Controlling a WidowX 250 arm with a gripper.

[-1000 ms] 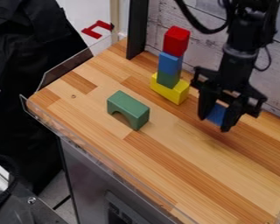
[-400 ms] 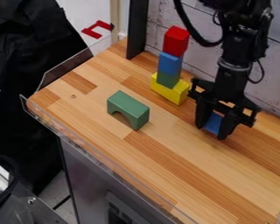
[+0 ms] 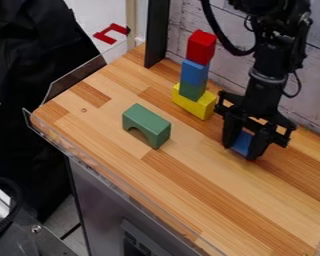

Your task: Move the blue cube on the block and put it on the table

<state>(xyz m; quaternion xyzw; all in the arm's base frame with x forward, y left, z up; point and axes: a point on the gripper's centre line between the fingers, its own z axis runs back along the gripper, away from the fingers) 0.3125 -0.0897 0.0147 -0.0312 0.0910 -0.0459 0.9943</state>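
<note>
On your left, a green arch block sits on the wooden tabletop. Right of it, you have a stack: yellow block at the bottom, then green block, blue block and red block. Farther right, your end effector points down, grasping the blue cube between its fingers; you can't tell whether the cube touches the wood.

Arch left of tower; cube right, in tool.
</note>
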